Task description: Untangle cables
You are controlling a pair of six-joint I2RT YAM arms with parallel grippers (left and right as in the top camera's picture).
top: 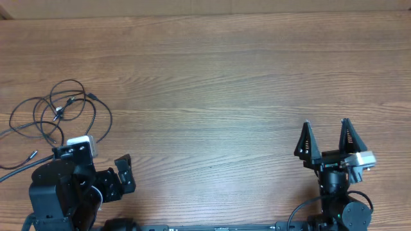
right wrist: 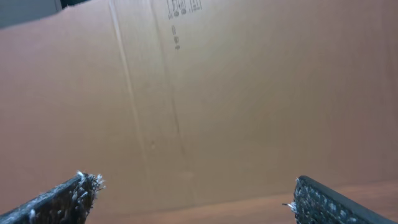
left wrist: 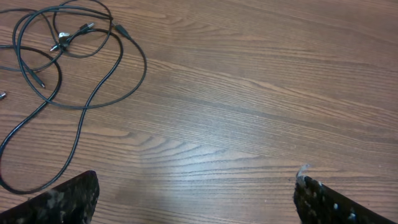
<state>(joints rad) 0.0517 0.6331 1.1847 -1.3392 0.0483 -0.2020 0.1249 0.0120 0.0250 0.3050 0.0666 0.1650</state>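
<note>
- Cables [top: 61, 112] lie in a loose black tangle at the left side of the overhead picture, on the brown wooden bench [top: 212, 77].
- Their loops cross over each other many times, and some strands run off the left edge of the frame.
- One loose end [top: 32, 154] with a small pale tip lies at the lower left, a little apart from the loops.
- In the left wrist picture the cables [left wrist: 74, 62] fill the upper left corner. A few small plugs [left wrist: 65, 38] sit close together near the top of the tangle, and some have shiny tips.
- Left pincer [left wrist: 196, 190] is spread wide apart. Its two dark fingers show in the lower left and lower right corners of that picture, with the wood of the bench between them. It holds nothing and is near the cables but not touching them.
- The left arm [top: 61, 189] sits in the lower left corner of the overhead picture, just below the tangle.
- Right pincer [top: 326, 138] is at the lower right of the overhead picture, well apart from the cables. Its two black fingers point up the frame with a clear gap between them, and it holds nothing.
- In the right wrist picture its fingers show in the two lower corners. Behind them stands a plain brown cardboard wall [right wrist: 249, 93] with tiny print near the top.
</note>
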